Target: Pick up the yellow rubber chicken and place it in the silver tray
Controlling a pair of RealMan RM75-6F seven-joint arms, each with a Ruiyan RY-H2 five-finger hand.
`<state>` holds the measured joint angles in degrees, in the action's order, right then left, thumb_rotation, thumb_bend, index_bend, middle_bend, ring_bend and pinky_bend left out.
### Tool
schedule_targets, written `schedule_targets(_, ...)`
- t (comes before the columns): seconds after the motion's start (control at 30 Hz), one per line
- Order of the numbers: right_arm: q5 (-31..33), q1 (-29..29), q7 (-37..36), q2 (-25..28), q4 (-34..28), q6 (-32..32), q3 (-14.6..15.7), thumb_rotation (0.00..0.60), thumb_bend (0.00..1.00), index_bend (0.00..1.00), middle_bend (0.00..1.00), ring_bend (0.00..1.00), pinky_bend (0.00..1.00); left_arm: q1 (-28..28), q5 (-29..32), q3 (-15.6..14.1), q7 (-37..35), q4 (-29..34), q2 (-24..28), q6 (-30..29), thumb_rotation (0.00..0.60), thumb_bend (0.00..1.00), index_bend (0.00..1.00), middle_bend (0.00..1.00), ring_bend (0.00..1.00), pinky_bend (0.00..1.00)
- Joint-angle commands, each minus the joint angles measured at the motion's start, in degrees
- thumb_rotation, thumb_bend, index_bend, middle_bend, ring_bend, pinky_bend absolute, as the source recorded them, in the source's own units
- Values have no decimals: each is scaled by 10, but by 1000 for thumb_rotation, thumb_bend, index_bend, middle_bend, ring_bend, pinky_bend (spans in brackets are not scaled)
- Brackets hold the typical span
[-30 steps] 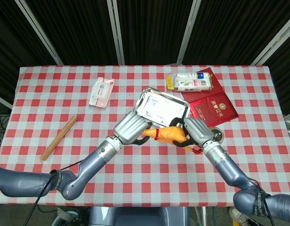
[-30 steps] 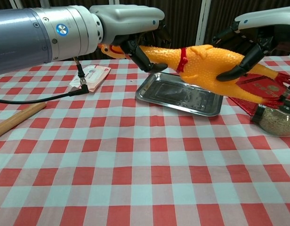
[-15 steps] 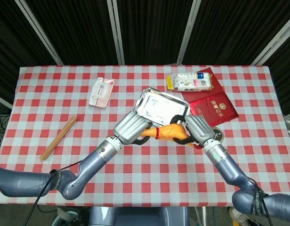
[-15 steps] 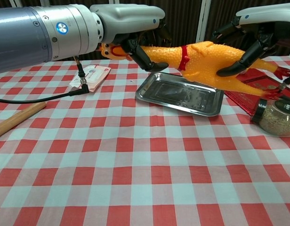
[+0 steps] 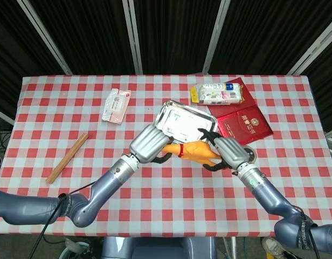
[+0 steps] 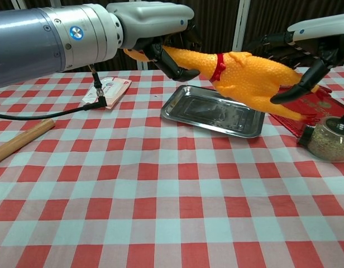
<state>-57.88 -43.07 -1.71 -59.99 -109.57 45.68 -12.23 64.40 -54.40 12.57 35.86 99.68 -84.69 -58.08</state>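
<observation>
The yellow rubber chicken [image 5: 194,151] [image 6: 251,73] hangs in the air just in front of the silver tray [image 5: 177,125] [image 6: 190,114], its tail end tilted down. My left hand [image 5: 149,142] [image 6: 152,25] grips it by the neck, and the head is partly hidden behind the hand. My right hand [image 5: 229,152] [image 6: 313,53] is at the tail end with its fingers spread wide. Some fingers arch above the body and one fingertip [image 6: 287,96] lies against the legs. The tray lies empty on the checked cloth.
A glass jar [image 5: 250,154] [image 6: 330,139] stands right of the right hand. A red booklet lies right of the tray, with a snack pack [image 5: 218,93] on its back end. A white packet [image 5: 116,105] [image 6: 109,91] and a wooden stick [image 5: 67,158] [image 6: 20,140] lie to the left.
My right hand's fingers have opened off the chicken's body and the hand has shifted slightly to the right. The chicken's tail end has sagged, while the left hand keeps the neck.
</observation>
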Motion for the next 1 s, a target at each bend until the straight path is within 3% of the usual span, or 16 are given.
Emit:
schedule_targets(0.03, -9, 1, -11, 9, -2, -9, -1, 600, 223, 0, 146, 61, 238, 0, -1, -1, 2, -3, -2, -1, 600, 794, 668, 706, 607, 677)
schedule_targets(0.33, -19, 4, -33, 6, 8, -12, -4, 600, 222, 0, 138, 60, 238, 0, -3, 1, 0, -6, -7, -1, 600, 794, 666, 705, 607, 677)
schedule_targets(0.43, -18, 3, -35, 2, 12, -11, -5, 600, 222, 50, 165, 121, 246, 0, -5, 1, -2, -4, -7, 0, 600, 794, 665, 705, 607, 677)
schedule_targets(0.63, -15, 3, -31, -14, 22, 5, -10, 600, 244, 428, 442, 442, 520, -2, -7, 3, -10, 3, -4, 3, 600, 793, 664, 705, 608, 677)
schedule_targets(0.77, -18, 7, -34, -26, 29, 25, -15, 600, 363, 756, 709, 724, 801, -3, -8, 3, -13, 6, -3, 4, 600, 794, 664, 705, 608, 677)
schedule_targets(0.83, -20, 8, -33, -28, 32, 30, -16, 600, 413, 869, 807, 826, 900, -4, -9, 3, -14, 7, -1, 5, 600, 794, 664, 705, 608, 677)
schedule_targets(1.0, -23, 10, -30, -33, 38, 39, -18, 600, 510, 999, 966, 972, 1000, -4, -9, 4, -16, 8, 0, 7, 600, 793, 663, 705, 608, 677)
